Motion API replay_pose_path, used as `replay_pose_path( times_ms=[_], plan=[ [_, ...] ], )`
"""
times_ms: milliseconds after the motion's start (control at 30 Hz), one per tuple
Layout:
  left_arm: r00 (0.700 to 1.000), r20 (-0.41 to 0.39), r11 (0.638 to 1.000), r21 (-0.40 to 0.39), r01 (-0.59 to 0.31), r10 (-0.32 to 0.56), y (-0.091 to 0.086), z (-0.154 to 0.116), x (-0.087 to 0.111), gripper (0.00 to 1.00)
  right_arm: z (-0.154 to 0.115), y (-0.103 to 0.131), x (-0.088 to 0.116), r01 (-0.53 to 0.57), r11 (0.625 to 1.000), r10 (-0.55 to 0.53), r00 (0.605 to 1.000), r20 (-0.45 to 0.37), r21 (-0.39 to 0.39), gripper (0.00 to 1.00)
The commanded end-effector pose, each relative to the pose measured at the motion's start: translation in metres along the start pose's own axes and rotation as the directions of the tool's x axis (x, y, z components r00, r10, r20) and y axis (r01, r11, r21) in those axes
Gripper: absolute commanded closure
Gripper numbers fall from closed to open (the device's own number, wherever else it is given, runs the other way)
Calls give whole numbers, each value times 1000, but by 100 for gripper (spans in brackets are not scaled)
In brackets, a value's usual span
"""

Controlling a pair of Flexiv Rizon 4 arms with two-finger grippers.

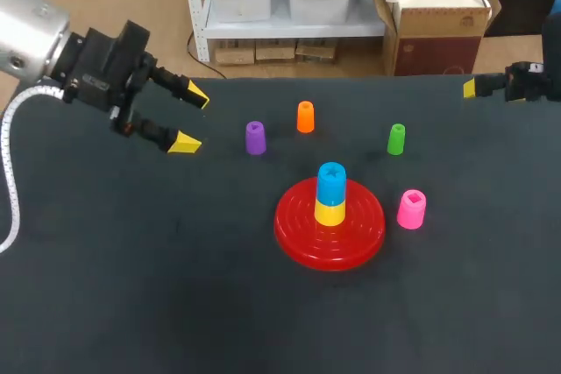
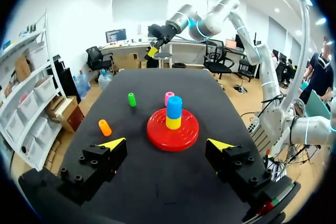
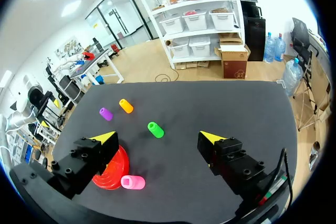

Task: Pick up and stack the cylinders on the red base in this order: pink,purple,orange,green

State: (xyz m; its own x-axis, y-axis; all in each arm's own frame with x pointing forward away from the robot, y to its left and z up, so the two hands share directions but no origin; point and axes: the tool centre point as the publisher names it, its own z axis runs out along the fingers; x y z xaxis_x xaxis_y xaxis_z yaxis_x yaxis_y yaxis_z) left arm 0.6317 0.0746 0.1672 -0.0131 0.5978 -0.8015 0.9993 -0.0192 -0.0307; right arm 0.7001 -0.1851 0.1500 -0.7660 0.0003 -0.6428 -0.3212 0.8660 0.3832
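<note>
Head view: left gripper [image 1: 191,118], fingers spread and empty, hangs near the tabletop's far left corner. Purple cylinder [image 1: 255,137], orange cylinder [image 1: 305,116] and green cylinder [image 1: 396,139] stand across the far half. Pink cylinder [image 1: 411,208], short and hollow-topped, sits just beside the red base [image 1: 294,225] mid-table, well apart from the right gripper [image 1: 480,87], spread empty at the far right edge.

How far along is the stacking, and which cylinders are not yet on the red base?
Done: none of the four; only a yellow cylinder and a blue cylinder stand on the red base. In hand: nothing, the left gripper and right gripper are open and empty. Left: the pink cylinder, purple cylinder, orange cylinder and green cylinder are loose on the table.
</note>
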Motion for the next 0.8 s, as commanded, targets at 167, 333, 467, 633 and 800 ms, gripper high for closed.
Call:
replay_pose_path(
  times_ms=[167,333,467,633,800],
  plan=[
    [998,25,998,20,55,-55,4,-5,-6,0,0,0,0,0,1000,0,1000,0,0,0],
    [998,25,998,20,55,-55,4,-5,-6,0,0,0,0,0,1000,0,1000,0,0,0],
    [998,25,998,20,55,-55,4,-5,-6,0,0,0,0,0,1000,0,1000,0,0,0],
    [998,25,998,20,55,-55,4,-5,-6,0,3,7,1,41,999,-42,998,-42,-22,0],
    [998,25,998,20,55,-55,4,-5,-6,0,14,43,19,222,969,-244,937,-250,-112,0]
  ],
)
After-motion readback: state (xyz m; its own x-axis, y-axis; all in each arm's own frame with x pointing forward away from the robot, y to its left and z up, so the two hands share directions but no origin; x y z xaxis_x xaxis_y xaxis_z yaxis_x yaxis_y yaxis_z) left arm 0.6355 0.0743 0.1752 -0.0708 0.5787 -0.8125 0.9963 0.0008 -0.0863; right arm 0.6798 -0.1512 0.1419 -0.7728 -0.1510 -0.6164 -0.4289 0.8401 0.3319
